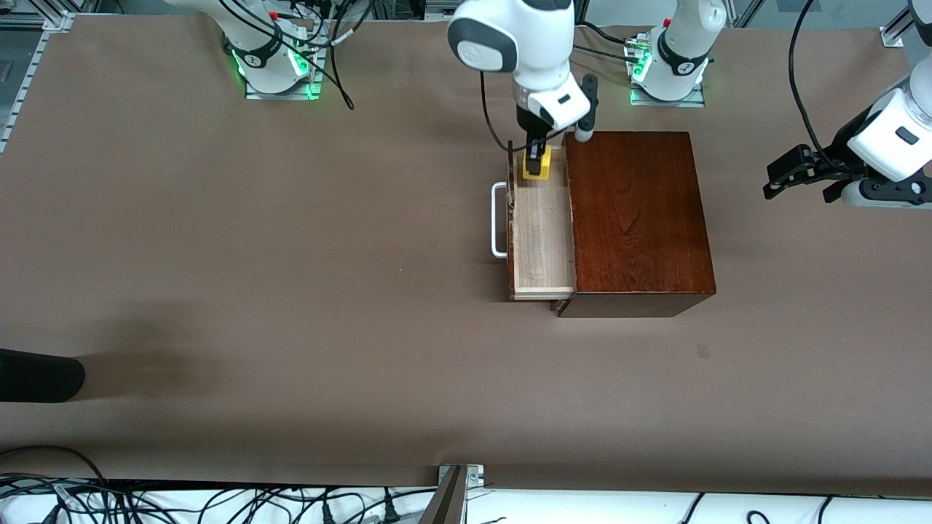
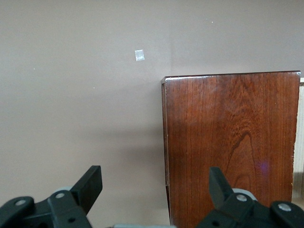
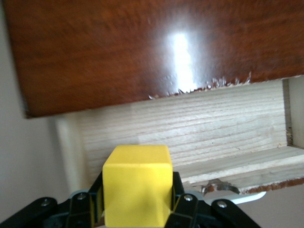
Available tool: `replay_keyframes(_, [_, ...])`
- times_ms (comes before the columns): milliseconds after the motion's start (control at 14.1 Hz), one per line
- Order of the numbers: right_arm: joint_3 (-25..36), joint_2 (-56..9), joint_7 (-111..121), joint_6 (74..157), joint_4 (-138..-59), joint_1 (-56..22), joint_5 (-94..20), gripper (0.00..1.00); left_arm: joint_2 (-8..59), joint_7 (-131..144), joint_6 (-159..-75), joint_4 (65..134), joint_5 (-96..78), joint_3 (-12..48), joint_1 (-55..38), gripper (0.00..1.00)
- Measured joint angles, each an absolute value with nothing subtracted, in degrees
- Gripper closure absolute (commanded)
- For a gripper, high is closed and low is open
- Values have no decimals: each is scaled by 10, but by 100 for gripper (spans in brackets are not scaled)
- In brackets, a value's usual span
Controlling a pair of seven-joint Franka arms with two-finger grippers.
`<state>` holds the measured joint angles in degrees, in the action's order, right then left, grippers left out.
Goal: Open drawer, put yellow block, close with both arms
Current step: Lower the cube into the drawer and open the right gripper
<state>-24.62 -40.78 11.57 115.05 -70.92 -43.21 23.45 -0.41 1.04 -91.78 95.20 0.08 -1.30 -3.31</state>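
The drawer (image 1: pixel 540 240) stands pulled out of the dark wooden box (image 1: pixel 633 218), its white handle (image 1: pixel 498 220) toward the right arm's end of the table. My right gripper (image 1: pixel 536 154) is shut on the yellow block (image 1: pixel 539 167) and holds it over the drawer's tray, at the end nearest the robot bases. In the right wrist view the block (image 3: pixel 137 183) sits between the fingers, with the pale tray (image 3: pixel 199 128) and the box top (image 3: pixel 142 47) below. My left gripper (image 1: pixel 783 176) is open and empty, waiting beside the box at the left arm's end. The left wrist view shows the box (image 2: pixel 232 142).
A dark rounded object (image 1: pixel 36 375) pokes in at the table's edge on the right arm's end. A small mark (image 1: pixel 703 351) lies on the brown table nearer the front camera than the box. Cables (image 1: pixel 218 502) run along the near edge.
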Motion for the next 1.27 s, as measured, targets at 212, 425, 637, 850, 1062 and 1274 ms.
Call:
replay_keyframes(212, [-243,-430,123,1150,-704,-431,252,100,-4,10,-916,952,1,-13,-33,0])
replay_keyframes(425, [-244,-442,123,1156,-696,-433,259,100,-4,10,-916,952,1,-13,-33,0])
replay_keyframes(637, [-242,-445,124,1160,-691,-432,259,100,-4,10,-916,952,1,-13,-33,0])
replay_keyframes(850, [-241,-446,126,1164,-687,-433,259,100,-4,11,-916,952,1,-9,-33,0])
replay_keyframes(1062, [-241,-463,126,1176,-687,-435,274,100,-4,11,-916,952,1,-7,-33,0])
replay_keyframes(1274, [-241,-477,126,1186,-685,-437,289,100,-4,11,-916,952,1,-7,-33,0])
